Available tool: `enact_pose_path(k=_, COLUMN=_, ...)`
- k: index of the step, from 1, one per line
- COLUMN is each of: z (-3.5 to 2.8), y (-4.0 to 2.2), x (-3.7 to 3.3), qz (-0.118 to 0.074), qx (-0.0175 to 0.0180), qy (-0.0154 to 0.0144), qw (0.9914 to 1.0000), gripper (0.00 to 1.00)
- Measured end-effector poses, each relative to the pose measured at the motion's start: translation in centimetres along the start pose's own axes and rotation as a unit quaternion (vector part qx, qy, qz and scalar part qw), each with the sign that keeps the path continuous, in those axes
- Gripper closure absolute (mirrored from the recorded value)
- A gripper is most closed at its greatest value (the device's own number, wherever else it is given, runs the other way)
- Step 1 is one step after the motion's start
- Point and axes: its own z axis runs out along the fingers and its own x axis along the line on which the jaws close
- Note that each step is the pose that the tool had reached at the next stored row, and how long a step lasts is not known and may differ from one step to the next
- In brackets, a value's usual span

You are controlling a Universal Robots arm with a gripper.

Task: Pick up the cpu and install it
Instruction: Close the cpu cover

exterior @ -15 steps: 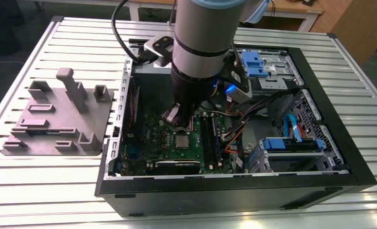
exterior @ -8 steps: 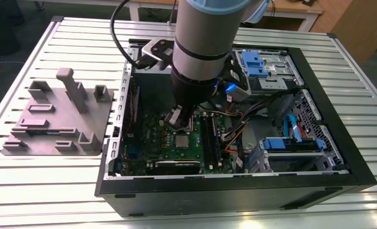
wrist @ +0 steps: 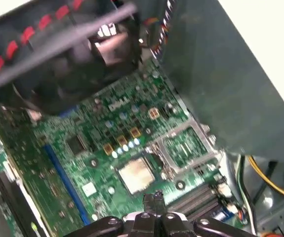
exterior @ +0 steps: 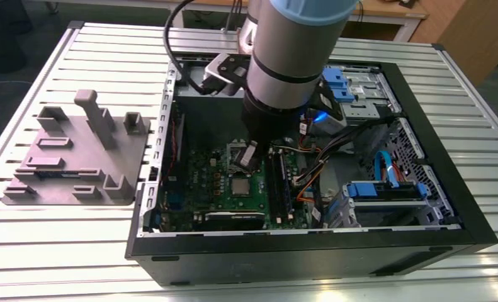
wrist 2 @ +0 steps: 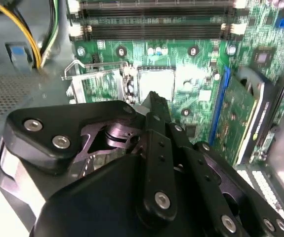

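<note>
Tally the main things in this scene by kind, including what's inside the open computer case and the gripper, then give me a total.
slotted metal table: 1
grey fixture tray: 1
computer case: 1
motherboard: 1
cpu: 1
gripper: 1
Total: 6

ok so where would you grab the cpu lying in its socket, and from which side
By two opposite edges, coming straight down from above. The cpu lies flat and low on the motherboard, so only its thin rim offers a hold. The metal frame swung open beside it crowds one edge; probably take the other pair.
</note>
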Motion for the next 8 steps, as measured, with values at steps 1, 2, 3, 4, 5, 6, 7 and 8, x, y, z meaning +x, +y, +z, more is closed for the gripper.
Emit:
enact_pose_path(k=1, z=0.01, y=-0.21, x=-0.12, qz=-0.001, qx=-0.0006, qy=-0.0007, qw=1.00000, gripper=0.89)
enact_pose_path(k=2, z=0.02, y=-0.31, x=-0.18, qz=-0.002, qx=-0.0032, qy=-0.0047, qw=0.99998, gripper=0.89)
enact_pose_path(k=3, z=0.03, y=-0.38, x=-0.23, qz=-0.004, qx=-0.0071, qy=-0.0111, qw=0.99990, gripper=0.89)
enact_pose_path(k=4, z=0.03, y=-0.43, x=-0.26, qz=-0.006, qx=-0.0114, qy=-0.0179, qw=0.99975, gripper=0.89)
enact_pose_path(k=5, z=0.04, y=-0.48, x=-0.29, qz=-0.009, qx=-0.0156, qy=-0.0247, qw=0.99954, gripper=0.89)
enact_pose_path(k=6, z=0.06, y=-0.52, x=-0.30, qz=-0.011, qx=-0.0187, qy=-0.0294, qw=0.99933, gripper=0.89)
enact_pose_path(k=7, z=0.15, y=-0.56, x=-0.34, qz=-0.013, qx=-0.0197, qy=-0.0309, qw=0.99924, gripper=0.89)
enact_pose_path(k=8, z=0.25, y=-0.61, x=-0.36, qz=-0.016, qx=-0.0199, qy=-0.0306, qw=0.99920, gripper=0.89)
